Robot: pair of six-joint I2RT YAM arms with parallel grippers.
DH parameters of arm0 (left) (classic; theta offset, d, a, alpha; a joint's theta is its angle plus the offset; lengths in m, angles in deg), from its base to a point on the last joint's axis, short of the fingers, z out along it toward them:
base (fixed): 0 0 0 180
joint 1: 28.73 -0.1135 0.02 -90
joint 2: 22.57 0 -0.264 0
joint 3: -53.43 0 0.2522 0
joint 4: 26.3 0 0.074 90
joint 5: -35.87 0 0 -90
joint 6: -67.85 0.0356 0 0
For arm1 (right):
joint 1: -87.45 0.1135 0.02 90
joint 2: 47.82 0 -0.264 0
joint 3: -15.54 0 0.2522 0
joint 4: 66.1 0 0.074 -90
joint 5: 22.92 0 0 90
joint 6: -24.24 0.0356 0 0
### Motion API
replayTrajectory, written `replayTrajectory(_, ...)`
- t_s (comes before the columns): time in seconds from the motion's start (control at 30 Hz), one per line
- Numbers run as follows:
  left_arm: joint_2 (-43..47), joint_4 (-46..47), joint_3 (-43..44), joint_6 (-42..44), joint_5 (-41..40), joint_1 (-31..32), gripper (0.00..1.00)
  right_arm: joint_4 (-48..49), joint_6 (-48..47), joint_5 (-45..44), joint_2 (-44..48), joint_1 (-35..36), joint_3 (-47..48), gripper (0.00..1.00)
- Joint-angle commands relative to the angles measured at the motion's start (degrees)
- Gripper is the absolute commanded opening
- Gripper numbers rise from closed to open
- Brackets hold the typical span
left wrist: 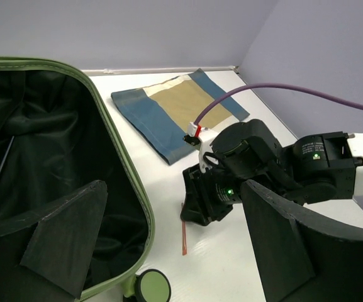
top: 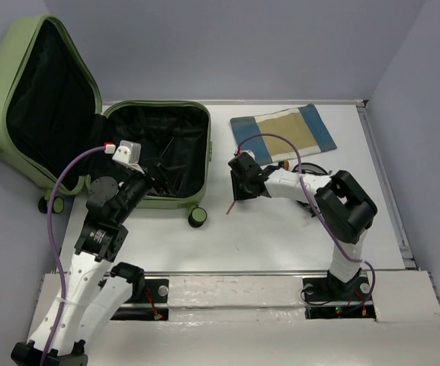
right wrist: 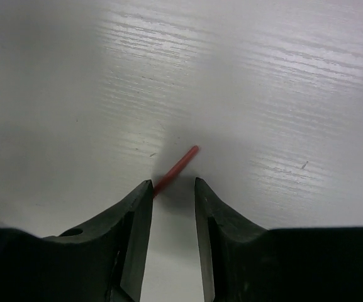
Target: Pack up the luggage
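The pale olive-green luggage [top: 52, 99] lies open at the left, with its lid leaning on the wall and its black lining showing. It also shows in the left wrist view [left wrist: 121, 170]. My left gripper [top: 158, 180] is open and empty over the luggage's near right corner; its fingers [left wrist: 280, 251] are wide apart. My right gripper [top: 237, 187] is low on the table just right of the luggage and open a narrow gap. A thin red stick [right wrist: 178, 165] lies on the table, and its near end touches the left fingertip. The stick also shows in the top view [top: 233, 203].
A folded blue-and-tan cloth [top: 282, 130] lies flat at the back right of the table. A dark item with an orange bit [top: 300, 163] is partly hidden behind the right arm. A luggage wheel [top: 197, 217] sits on the table near the stick. Walls close in at the left, back and right.
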Motion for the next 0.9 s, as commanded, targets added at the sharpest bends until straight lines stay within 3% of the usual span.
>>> replayTrajectory(0.0, 0.1, 1.9, 2.4, -0.1, 1.2, -0.2, 0.99, 0.3, 0.3, 0.2, -0.5, 0.6, 0.8, 0.37)
replayTrajectory(0.1, 0.0, 1.9, 2.4, -0.2, 1.3, -0.2, 0.99, -1.2, 0.1, 0.3, -0.1, 0.6, 0.2, 0.37)
replayTrajectory(0.27, 0.0, 2.1, 2.4, -0.3, 1.6, -0.2, 0.99, -4.0, -1.9, -0.2, -0.7, 1.1, -0.2, 0.26)
replayTrajectory(0.53, 0.2, 2.1, 2.4, -0.3, 1.6, -0.3, 0.99, -7.8, -4.4, -2.2, -2.3, 1.1, 1.3, 0.28)
replayTrajectory(0.77, 0.4, 2.0, 2.4, -0.3, 1.6, -0.3, 0.99, -9.0, -4.7, -3.3, -2.9, 1.1, 2.5, 0.07)
replayTrajectory(0.87, 0.6, 2.0, 2.4, -0.2, 1.6, -0.3, 0.99, -8.9, -4.4, -5.6, -1.9, 1.1, 2.6, 0.07)
